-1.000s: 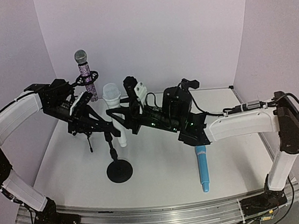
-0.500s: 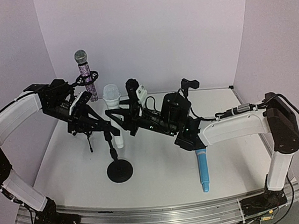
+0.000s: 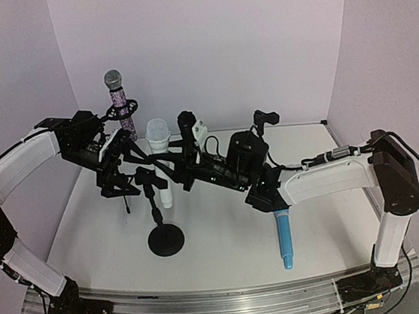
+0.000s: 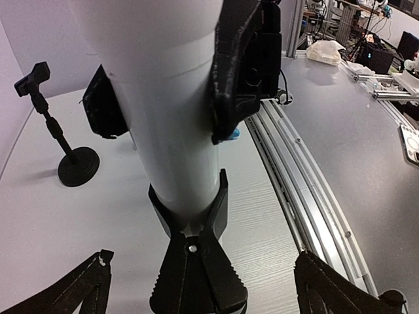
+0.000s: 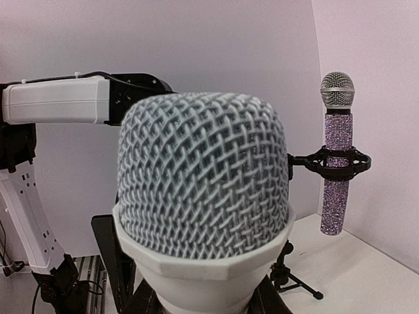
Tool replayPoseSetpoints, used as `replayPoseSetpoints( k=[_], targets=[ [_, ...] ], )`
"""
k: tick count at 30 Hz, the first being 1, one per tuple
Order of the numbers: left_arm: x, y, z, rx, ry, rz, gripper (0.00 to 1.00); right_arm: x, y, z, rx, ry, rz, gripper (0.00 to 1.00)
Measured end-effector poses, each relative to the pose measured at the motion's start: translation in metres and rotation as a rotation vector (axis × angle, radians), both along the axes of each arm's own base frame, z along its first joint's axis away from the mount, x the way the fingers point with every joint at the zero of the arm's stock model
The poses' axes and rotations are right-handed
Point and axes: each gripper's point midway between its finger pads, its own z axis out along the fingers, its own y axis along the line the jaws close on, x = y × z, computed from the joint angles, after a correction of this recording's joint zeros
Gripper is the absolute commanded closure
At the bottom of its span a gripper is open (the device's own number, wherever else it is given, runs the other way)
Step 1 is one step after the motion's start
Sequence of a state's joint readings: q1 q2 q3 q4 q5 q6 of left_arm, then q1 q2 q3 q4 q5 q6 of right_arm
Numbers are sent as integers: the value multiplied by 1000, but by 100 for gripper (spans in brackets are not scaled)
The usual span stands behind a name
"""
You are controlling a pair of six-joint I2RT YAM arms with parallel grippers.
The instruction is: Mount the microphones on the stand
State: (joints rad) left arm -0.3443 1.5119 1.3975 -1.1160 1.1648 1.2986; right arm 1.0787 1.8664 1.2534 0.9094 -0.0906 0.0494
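Observation:
The white microphone [image 3: 159, 144] stands upright, its lower body [image 4: 177, 131] pinched in the black clip [image 4: 190, 261] of the round-based stand [image 3: 166, 240]. My right gripper [image 3: 168, 164] is shut on its body just below the mesh head [image 5: 203, 190]. My left gripper [image 3: 125, 170] is open, its fingertips [image 4: 85, 288] spread wide on either side of the clip, touching nothing. The glittery purple microphone [image 3: 117, 99] sits upright in a ring holder [image 5: 337, 160] at the back left. The light blue microphone [image 3: 283, 236] lies flat on the table under the right forearm.
Another stand [image 3: 264, 118] with a bare clip [image 4: 33, 75] rises behind the right arm. A small tripod foot [image 5: 294, 281] carries the purple microphone's holder. Walls close the table on the left, back and right. A metal rail [image 3: 226, 299] runs along the near edge.
My left gripper has opened and let go of the stand's clip, which now clamps the white microphone. The right arm shifted slightly left earlier, then held still.

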Motion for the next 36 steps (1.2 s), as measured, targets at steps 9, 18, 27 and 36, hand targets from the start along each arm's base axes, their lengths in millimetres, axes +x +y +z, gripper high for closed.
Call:
replayPoseSetpoints(
  k=[9, 18, 27, 36],
  targets=[
    [2, 0, 0, 0, -2, 8, 1, 0, -1, -1, 8, 1, -4, 57],
    [3, 0, -4, 11, -3, 21, 4, 1, -2, -2, 7, 8, -10, 25],
    [4, 2, -6, 20, -12, 57, 17, 3, -8, -15, -24, 29, -39, 11],
    [7, 5, -2, 7, 21, 107, 5, -4, -59, -13, -80, 45, -143, 8]
  ],
)
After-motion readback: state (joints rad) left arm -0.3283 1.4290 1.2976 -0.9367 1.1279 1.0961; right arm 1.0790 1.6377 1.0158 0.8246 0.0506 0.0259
